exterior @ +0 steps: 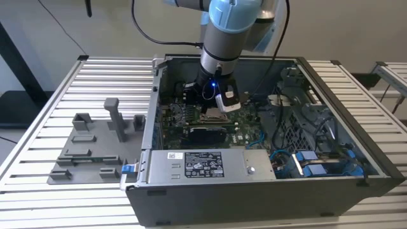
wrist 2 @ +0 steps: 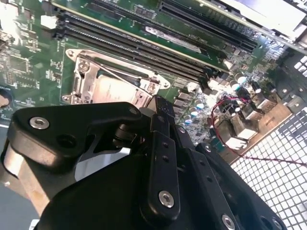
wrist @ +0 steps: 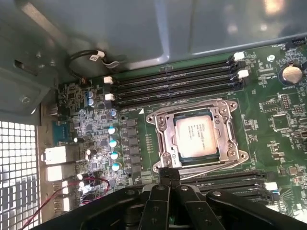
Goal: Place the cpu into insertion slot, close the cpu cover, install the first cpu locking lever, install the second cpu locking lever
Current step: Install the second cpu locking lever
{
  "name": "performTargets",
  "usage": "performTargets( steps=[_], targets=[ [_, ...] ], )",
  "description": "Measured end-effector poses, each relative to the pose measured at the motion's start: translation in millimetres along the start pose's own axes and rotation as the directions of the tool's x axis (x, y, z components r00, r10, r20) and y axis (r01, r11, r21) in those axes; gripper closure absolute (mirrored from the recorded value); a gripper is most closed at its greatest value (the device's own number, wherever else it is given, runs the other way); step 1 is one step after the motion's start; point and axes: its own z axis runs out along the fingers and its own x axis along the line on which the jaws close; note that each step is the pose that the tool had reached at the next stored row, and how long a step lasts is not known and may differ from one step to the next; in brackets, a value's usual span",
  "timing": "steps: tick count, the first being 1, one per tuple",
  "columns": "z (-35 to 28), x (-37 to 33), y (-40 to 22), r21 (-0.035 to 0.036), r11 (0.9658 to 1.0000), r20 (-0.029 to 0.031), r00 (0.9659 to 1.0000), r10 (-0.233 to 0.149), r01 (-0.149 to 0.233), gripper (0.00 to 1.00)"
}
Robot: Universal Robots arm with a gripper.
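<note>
- Your exterior view looks down from high in front at the open computer case (exterior: pixel 267 191)
- Both wrist views sit close above the insertion slot (wrist: pixel 199 136), looking past the gripper (wrist: pixel 169 176) from opposite sides

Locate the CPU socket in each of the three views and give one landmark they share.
Exterior view: socket on the green board, just below the gripper.
First wrist view: socket, silver frame around the chip, above the black fingers.
Second wrist view: socket, partly behind the gripper.
Shared landmark: the long black memory slots beside it.

An open computer case (exterior: pixel 330 143) sits on a slatted table (exterior: pixel 95 86). Beside it, toward the exterior view's left, lies a grey fixture tray (exterior: pixel 89 152). Blue cables (exterior: pixel 311 162) cluster inside the case near its power supply (exterior: pixel 203 164).
</note>
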Motion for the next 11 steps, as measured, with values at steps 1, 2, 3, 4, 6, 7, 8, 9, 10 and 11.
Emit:
performTargets(
  steps=[1, 2, 3, 4, 6, 7, 8, 9, 10, 11],
  targets=[
    [0.5, 0.4, -0.2, 0.0003, 1.0, -0.0018, 1.0, 0.0, 0.0, 0.89],
    [0.5, 0.4, -0.2, 0.001, 1.0, -0.0043, 1.0, 0.001, -0.001, 0.89],
    [0.5, 0.5, -0.2, 0.001, 1.0, -0.0044, 1.0, 0.001, -0.001, 0.89],
    [0.5, 0.5, -0.2, 0.001, 1.0, -0.0045, 1.0, 0.001, -0.001, 0.89],
    [0.9, 1.2, -0.4, 0.0006, 1.0, -0.0044, 1.0, 0.001, -0.001, 0.89],
    [1.7, 2.2, -0.6, 0.0002, 1.0, -0.0042, 1.0, 0.001, -0.001, 0.89],
    [2.4, 3.1, -0.8, 0.0005, 1.0, -0.0043, 1.0, 0.001, -0.001, 0.89],
    [3.2, 3.7, -1.1, 0.0008, 1.0, -0.0044, 1.0, 0.001, -0.001, 0.89],
    [4.2, 4.1, -1.2, 0.0006, 1.0, -0.0044, 1.0, 0.001, -0.001, 0.89],
    [5.0, 4.8, -1.4, 0.0007, 1.0, -0.0044, 1.0, 0.001, -0.001, 0.89]
  ],
)
